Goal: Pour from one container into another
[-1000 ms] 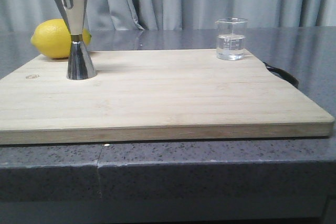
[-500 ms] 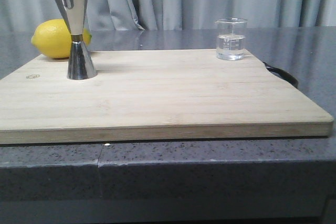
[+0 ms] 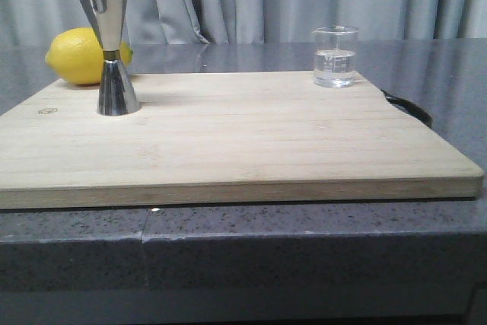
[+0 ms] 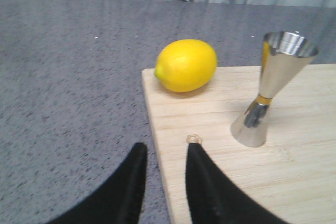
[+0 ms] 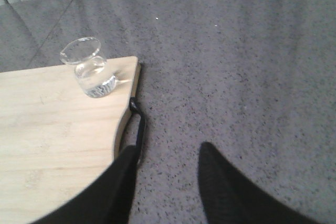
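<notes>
Glass beaker [image 3: 335,57], part-filled with clear liquid, stands at the far right corner of the cutting board [image 3: 228,142]; steel jigger [image 3: 111,47] far left, well apart. Both hands, left hand [image 4: 165,169] and right hand [image 5: 167,174], open and empty. Advice: right hand grips the beaker low, keeps it level during transfer.

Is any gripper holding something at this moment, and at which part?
Nothing is held. The left gripper and right gripper are open and empty; the beaker and jigger stand untouched.
</notes>
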`<state>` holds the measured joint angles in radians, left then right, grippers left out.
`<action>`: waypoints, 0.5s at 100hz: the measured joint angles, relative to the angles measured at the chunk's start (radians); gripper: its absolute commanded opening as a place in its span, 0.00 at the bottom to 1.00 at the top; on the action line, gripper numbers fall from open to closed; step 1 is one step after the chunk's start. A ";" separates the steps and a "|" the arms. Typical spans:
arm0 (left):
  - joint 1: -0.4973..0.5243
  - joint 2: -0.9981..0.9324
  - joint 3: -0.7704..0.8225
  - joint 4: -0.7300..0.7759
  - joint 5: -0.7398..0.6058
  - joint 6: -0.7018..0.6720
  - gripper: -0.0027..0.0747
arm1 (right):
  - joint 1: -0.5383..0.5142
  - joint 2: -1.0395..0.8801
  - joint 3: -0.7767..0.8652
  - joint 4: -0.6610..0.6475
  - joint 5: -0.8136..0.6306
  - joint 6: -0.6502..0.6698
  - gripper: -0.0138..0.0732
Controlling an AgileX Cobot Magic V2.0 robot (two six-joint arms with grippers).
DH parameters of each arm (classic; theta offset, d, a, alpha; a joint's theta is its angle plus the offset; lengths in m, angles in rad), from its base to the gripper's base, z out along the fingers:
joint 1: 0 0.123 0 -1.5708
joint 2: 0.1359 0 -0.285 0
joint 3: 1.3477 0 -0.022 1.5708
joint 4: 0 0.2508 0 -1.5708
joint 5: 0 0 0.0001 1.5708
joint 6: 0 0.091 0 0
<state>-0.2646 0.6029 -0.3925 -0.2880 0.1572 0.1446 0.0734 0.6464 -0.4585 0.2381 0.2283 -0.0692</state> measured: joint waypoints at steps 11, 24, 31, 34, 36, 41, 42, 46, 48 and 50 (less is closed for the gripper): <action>-0.080 0.033 0.000 0.000 -0.062 0.020 0.70 | 0.037 0.037 0.000 0.000 -0.070 -0.002 0.71; -0.169 0.093 0.000 0.000 -0.157 0.024 0.70 | 0.079 0.088 0.000 0.000 -0.132 -0.002 0.71; -0.210 0.142 0.000 0.000 -0.224 0.026 0.70 | 0.105 0.118 0.000 0.000 -0.177 -0.002 0.71; -0.226 0.170 0.000 0.000 -0.253 0.026 0.70 | 0.117 0.130 0.002 0.000 -0.205 -0.002 0.71; -0.238 0.182 0.000 0.000 -0.276 0.026 0.70 | 0.125 0.139 0.002 0.000 -0.222 -0.002 0.71; -0.264 0.233 0.000 0.000 -0.334 0.026 0.70 | 0.145 0.162 0.002 0.000 -0.256 -0.002 0.71; -0.271 0.239 0.000 0.000 -0.351 0.026 0.70 | 0.148 0.166 0.002 -0.003 -0.261 -0.002 0.71; -0.289 0.279 0.000 0.002 -0.396 0.028 0.70 | 0.164 0.186 0.002 -0.007 -0.290 -0.002 0.71; -0.299 0.300 -0.002 0.002 -0.424 0.028 0.70 | 0.171 0.197 0.002 -0.011 -0.304 -0.002 0.71; -0.309 0.315 -0.002 0.005 -0.450 0.028 0.70 | 0.178 0.207 0.002 -0.014 -0.318 -0.002 0.71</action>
<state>-0.5740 0.9177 -0.3941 -0.2833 -0.2923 0.1721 0.2515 0.8533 -0.4564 0.2236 -0.0898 -0.0711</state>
